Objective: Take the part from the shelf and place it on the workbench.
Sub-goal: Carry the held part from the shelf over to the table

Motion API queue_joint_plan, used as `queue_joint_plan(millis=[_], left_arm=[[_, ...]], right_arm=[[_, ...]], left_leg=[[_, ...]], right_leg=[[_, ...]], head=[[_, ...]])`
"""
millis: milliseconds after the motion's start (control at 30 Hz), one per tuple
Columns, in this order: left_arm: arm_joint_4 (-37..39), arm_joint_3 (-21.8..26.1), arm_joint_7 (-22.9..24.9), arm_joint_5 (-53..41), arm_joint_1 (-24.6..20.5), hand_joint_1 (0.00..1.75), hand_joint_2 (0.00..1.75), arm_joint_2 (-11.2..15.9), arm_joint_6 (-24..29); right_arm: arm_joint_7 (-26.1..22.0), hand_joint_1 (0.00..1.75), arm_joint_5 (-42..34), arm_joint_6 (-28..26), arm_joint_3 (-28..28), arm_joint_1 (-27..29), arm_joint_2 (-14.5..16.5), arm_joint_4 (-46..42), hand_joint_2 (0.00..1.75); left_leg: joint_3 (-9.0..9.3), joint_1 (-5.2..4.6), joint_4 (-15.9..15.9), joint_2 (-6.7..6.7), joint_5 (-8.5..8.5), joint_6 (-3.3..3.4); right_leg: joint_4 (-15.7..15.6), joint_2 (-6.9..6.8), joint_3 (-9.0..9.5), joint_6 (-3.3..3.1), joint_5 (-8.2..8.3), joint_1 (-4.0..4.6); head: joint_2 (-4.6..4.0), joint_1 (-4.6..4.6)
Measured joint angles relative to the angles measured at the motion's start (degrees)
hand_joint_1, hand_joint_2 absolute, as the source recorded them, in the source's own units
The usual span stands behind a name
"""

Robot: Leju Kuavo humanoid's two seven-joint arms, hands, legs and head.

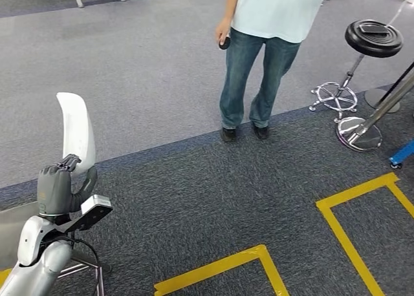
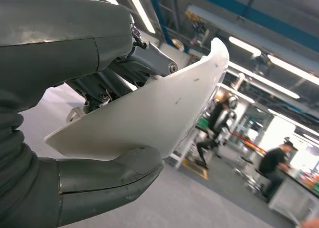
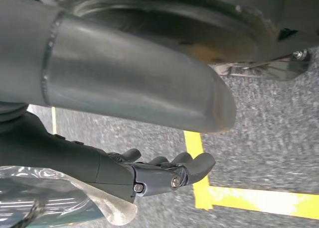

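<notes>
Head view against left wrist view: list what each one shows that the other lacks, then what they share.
Head view alone: a person standing on the grey carpet, a black stool to the right, and yellow floor tape marking boxes on the floor.

Left wrist view alone: ceiling strip lights, a seated person in the far background, and the thick grey thumb pressed under the part.

Both: the left hand holding the white curved part, seen close up in the wrist view.

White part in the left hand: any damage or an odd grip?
Nothing stands out. The left hand holds the white part upright by its lower end, thumb on one face, fingers on the other; a few tiny dark specks, no cracks.
</notes>
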Motion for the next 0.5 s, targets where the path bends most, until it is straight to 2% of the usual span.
queue_joint_plan(millis=[33,67,100,133,167,200,233,267,333,367,400,433,467,500], left_arm=[[0.0,0.0,0.0,0.0,-0.2,1.75,1.75,-0.1,0.0],[0.0,0.0,0.0,0.0,-0.3,1.75,1.75,-0.1,0.0],[0.0,0.0,0.0,0.1,-0.5,1.75,1.75,-0.2,0.0],[0.1,0.0,-0.1,0.2,-0.5,1.75,1.75,-0.2,0.0],[0.1,0.0,-0.1,0.2,-0.5,1.75,1.75,-0.2,0.0],[0.1,0.0,-0.1,0.3,-0.4,1.75,1.75,-0.1,0.0],[0.1,0.0,-0.2,0.3,-0.5,1.75,1.75,-0.1,0.0],[0.1,-0.1,-0.2,0.3,-0.7,1.75,1.75,-0.1,0.0],[0.2,-0.1,-0.2,0.4,-1.0,1.75,1.75,-0.1,0.0],[0.3,-0.2,-0.2,0.5,-1.0,1.75,1.75,-0.1,0.0],[0.4,-0.2,-0.2,0.5,-0.9,1.75,1.75,-0.2,0.0],[0.5,-0.3,-0.2,0.6,-0.8,1.75,1.75,-0.2,0.0],[0.5,-0.3,-0.2,0.6,-0.8,1.75,1.75,-0.2,0.0],[0.5,-0.3,-0.2,0.6,-0.8,1.75,1.75,-0.1,0.0]], right_arm=[[0.0,0.0,0.0,0.1,0.0,0.0,-0.1,0.0,0.0],[0.0,0.0,0.0,0.2,0.0,0.0,-0.1,0.0,0.0],[0.0,0.0,0.0,0.3,0.0,0.0,-0.2,0.1,0.0],[0.1,0.0,0.0,0.5,0.0,-0.1,-0.3,0.1,0.0],[0.1,0.0,0.0,0.6,0.0,-0.1,-0.3,0.1,0.0],[0.1,0.0,0.0,0.6,0.0,-0.1,-0.3,0.1,0.0],[0.1,0.0,0.0,0.7,0.0,-0.1,-0.2,0.1,0.0],[0.0,0.0,0.0,0.7,0.0,-0.1,-0.2,0.1,0.0],[0.0,0.0,0.0,0.9,0.0,0.0,-0.2,0.0,0.0],[0.1,0.0,0.0,0.9,0.0,0.1,-0.2,0.0,0.0],[0.1,0.0,0.0,1.0,0.0,0.1,-0.2,0.0,0.0],[0.1,0.0,0.0,1.0,0.0,0.1,-0.2,0.0,0.0],[0.1,0.0,0.0,1.0,0.0,0.1,-0.2,0.0,0.0],[0.1,0.0,0.0,1.0,0.0,0.0,-0.2,-0.1,0.0]], left_leg=[[-0.01,-0.02,0.0,-0.79,0.03,-0.04],[-0.13,0.09,0.0,-1.52,0.1,-0.17],[-0.32,0.26,0.0,-2.26,0.25,-0.41],[-0.51,0.38,-0.1,-3.0,0.46,-0.75],[-0.65,0.51,-0.3,-3.79,0.71,-1.15],[-0.75,0.5,-0.3,-3.79,0.74,-1.42],[-1.12,0.32,0.5,-2.61,0.15,-1.64],[-1.95,0.14,2.3,-0.79,-1.05,-1.84],[-4.85,0.05,8.8,3.2,-4.58,-2.27],[-6.26,0.19,11.9,3.97,-5.83,-2.56],[-7.0,0.36,13.6,4.36,-6.19,-2.82],[-6.71,0.54,13.3,4.64,-5.47,-3.08],[-5.29,0.7,10.7,5.14,-3.83,-3.32],[-3.22,0.76,6.8,6.15,-2.17,-3.51]], right_leg=[[-3.8,1.61,1.59,-0.58,1.87,0.15],[-6.6,2.91,2.91,-0.95,2.9,0.3],[-8.2,3.78,3.71,-1.19,3.24,0.36],[-8.6,3.69,4.06,-1.28,3.13,0.36],[-9.0,2.98,4.4,-1.23,3.25,0.4],[-9.6,2.13,4.71,-1.17,3.55,0.29],[-10.4,1.2,5.15,-1.19,3.89,0.19],[-11.1,0.17,5.55,-1.2,4.2,0.11],[-11.6,-1.82,5.94,-1.35,4.27,0.13],[-11.5,-2.8,5.94,-1.36,4.14,0.15],[-11.4,-3.72,5.94,-1.32,3.97,0.12],[-11.3,-4.61,5.96,-1.2,3.79,0.05],[-11.1,-5.45,5.99,-1.0,3.56,-0.05],[-10.7,-6.25,6.02,-0.71,3.24,-0.15]], head=[[0.0,-0.04],[0.0,0.01],[0.0,0.08],[0.0,0.17],[0.0,0.3],[0.0,0.32],[0.0,0.23],[0.0,0.1],[0.0,-0.08],[0.0,-0.09],[0.0,-0.09],[0.0,-0.1],[0.0,-0.1],[0.0,-0.1]])
